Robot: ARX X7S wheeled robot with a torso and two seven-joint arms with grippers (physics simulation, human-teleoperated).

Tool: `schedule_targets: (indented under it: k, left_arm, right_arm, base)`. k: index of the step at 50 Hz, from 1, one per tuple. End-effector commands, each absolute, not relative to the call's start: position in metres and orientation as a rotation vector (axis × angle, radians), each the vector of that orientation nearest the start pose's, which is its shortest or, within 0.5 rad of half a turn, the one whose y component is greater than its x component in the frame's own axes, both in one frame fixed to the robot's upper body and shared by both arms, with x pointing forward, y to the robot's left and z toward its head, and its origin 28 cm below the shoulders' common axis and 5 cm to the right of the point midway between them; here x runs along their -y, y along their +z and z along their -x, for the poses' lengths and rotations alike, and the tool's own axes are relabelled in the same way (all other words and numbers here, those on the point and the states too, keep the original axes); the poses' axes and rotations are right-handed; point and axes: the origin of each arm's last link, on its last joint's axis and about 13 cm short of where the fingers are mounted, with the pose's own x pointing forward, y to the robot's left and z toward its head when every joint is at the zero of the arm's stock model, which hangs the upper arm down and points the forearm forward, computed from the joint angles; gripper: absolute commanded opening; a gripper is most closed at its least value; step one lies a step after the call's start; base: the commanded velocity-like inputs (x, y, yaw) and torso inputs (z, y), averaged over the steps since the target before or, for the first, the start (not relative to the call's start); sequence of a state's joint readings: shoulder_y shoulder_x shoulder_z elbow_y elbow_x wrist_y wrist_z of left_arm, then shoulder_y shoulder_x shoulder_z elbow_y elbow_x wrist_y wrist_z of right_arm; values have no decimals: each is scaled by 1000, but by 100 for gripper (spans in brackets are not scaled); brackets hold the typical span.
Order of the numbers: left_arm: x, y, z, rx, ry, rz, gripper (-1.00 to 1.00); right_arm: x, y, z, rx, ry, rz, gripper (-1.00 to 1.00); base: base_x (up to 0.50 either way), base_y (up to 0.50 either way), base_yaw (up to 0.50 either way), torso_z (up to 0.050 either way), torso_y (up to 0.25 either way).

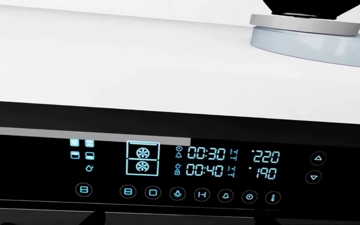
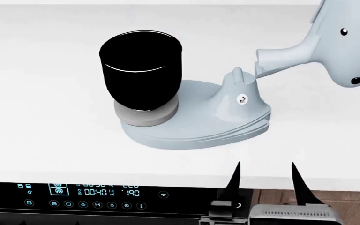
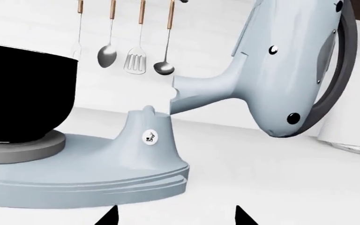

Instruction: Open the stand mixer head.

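Note:
The pale blue stand mixer head (image 2: 336, 42) is tilted up and back at the right, its front end raised well away from the glossy black bowl (image 2: 141, 70). It joins the neck of the pale blue base (image 2: 198, 126). The right wrist view shows the head (image 3: 280, 70) raised above the base (image 3: 73, 173). My right gripper (image 2: 264, 180) is open and empty, at the counter's front edge, in front of the neck and apart from it. It also shows in the right wrist view (image 3: 175, 216). My left gripper (image 1: 180, 219) is low in front of the oven; its dark fingertips stand wide apart.
The mixer stands on a white counter (image 2: 42, 117). A black oven control panel (image 1: 198, 168) with lit digits runs under the counter's front edge. Several utensils (image 3: 130, 47) hang on the back wall. A white jar (image 3: 355, 126) stands behind the mixer head.

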State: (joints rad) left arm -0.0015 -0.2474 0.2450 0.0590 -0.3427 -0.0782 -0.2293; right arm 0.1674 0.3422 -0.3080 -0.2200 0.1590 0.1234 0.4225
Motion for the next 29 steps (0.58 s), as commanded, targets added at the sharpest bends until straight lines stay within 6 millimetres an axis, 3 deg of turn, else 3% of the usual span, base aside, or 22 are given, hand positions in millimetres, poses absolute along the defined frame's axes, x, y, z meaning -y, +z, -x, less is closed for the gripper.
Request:
schedule_targets:
  k: [1, 10, 17, 29]
  left_arm:
    - [-210, 16, -205, -48, -12, 48, 100]
    - [-207, 18, -207, -42, -31, 50, 100]
    - [-197, 15, -217, -36, -94, 48, 100]
    - [-196, 12, -218, -37, -105, 48, 100]
  right_arm:
    - [108, 72, -209, 203, -60, 161, 100]
    - [114, 75, -201, 208, -68, 151, 100]
    - [126, 77, -186, 141, -75, 36, 100]
    - [127, 74, -189, 128, -89, 56, 100]
  base:
    - [0, 0, 0, 0, 0]
    - [0, 0, 0, 0, 0]
    - [0, 0, 0, 0, 0]
    - [0, 0, 0, 0, 0]
